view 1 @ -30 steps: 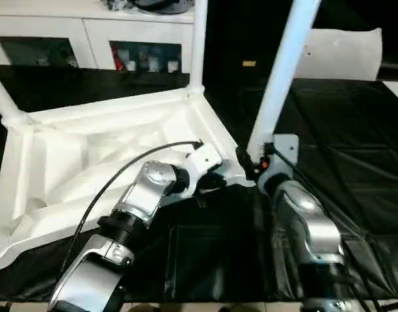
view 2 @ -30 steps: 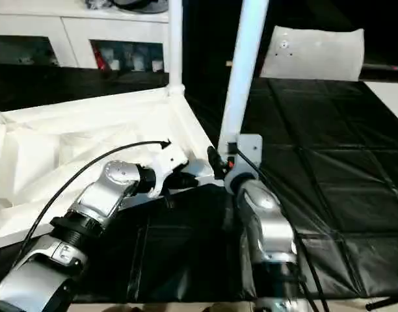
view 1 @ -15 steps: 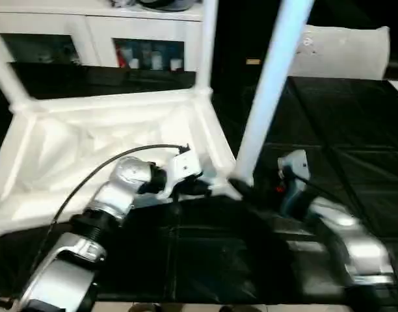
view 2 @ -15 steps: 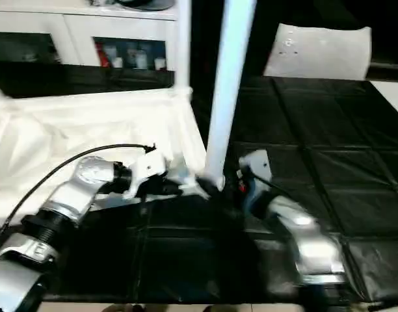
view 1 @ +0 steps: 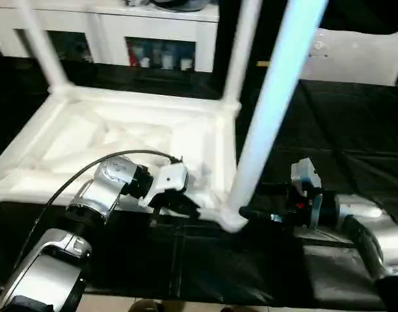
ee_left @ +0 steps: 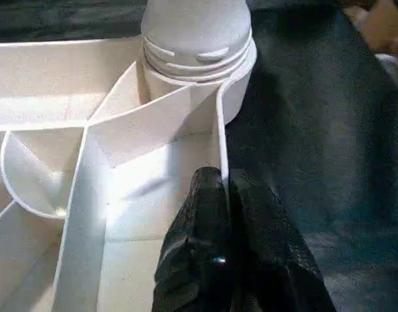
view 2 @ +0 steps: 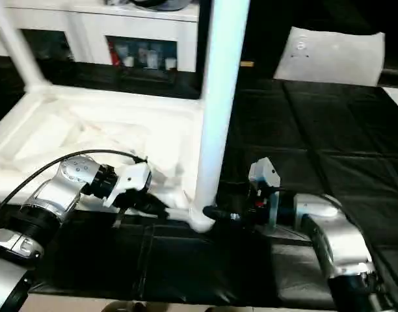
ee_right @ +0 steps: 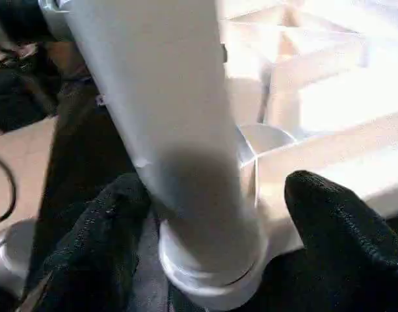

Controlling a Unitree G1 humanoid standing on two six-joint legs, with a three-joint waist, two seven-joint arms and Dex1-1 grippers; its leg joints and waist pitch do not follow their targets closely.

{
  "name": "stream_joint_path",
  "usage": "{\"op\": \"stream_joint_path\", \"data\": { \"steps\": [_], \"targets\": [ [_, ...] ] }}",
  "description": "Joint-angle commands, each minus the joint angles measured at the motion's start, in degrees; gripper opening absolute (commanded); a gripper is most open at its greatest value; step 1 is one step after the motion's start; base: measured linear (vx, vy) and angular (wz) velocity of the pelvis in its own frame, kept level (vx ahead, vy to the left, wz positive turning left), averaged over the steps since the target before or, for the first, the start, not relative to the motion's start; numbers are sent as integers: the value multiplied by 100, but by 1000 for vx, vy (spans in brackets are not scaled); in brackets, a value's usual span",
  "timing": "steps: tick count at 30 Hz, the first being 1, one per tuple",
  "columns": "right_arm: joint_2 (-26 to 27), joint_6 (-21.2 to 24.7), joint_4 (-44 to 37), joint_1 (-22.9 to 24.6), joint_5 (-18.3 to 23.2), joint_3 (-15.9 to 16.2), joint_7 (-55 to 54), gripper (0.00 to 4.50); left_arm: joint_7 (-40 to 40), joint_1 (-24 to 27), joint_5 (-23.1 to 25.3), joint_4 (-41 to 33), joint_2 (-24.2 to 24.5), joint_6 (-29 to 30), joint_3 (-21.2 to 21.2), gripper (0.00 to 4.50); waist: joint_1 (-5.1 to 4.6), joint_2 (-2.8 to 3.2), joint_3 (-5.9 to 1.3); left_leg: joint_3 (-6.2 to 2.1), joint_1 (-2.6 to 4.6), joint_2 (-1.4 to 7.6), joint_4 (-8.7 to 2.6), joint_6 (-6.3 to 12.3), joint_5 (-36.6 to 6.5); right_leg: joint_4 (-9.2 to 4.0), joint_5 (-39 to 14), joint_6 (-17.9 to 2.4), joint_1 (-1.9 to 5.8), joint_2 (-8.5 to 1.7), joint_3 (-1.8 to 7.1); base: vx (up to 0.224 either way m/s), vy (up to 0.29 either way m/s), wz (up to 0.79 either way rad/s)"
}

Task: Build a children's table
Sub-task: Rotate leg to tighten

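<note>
The children's table lies upside down on the black mat, the white ribbed tabletop [view 1: 140,107] facing up. Three legs stand in its corner sockets: a near right leg [view 1: 270,110], a far right leg [view 1: 241,52] and a far left leg [view 1: 38,45]. My left gripper [view 1: 186,207] is shut on the tabletop's near rim, close to the near right socket; the left wrist view has that gripper [ee_left: 224,179] pinching the thin rim wall. My right gripper [view 1: 248,213] reaches in from the right, open, with one finger [ee_right: 101,227] on each side of that leg's base.
A white cabinet [view 1: 108,26] with glass-fronted shelves runs along the back. A flat white bag [view 1: 358,55] lies at the back right on the black mat [view 1: 342,130]. My left arm's black cable loops over the tabletop's near edge.
The camera has shifted. My right arm has swung out to the right, and its gripper now meets the near right leg's base from the side. The left gripper kept its hold on the rim.
</note>
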Motion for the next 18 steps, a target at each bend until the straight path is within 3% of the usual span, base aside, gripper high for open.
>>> {"op": "stream_joint_path", "data": {
  "steps": [1, 13, 18],
  "targets": [
    [-71, 7, 59, -95, 79, 78, 176, 322, -389, -145, 28, -66, -43, -218, -279, 0, -20, -41, -372, -137, 99, 426, -338, 637, -318, -318, -40, -1514, 253, -559, 303, 0, 0, 0],
    [-160, 20, 217, -309, 100, 334, 623, 207, -520, -307, 12, 101, -124, -373, -342, 0, 26, -67, -380, -141, 88, 417, -333, 575, -330, -321, -155, -1463, 256, -559, 293, 0, 0, 0],
    [-163, 155, 162, -276, 134, 364, 569, 198, -397, -331, 6, 170, -160, -325, -277, 0, 27, -47, -384, -144, 87, 420, -333, 528, -382, -331, -237, -1467, 260, -565, 293, 0, 0, 0]
  ]
}}
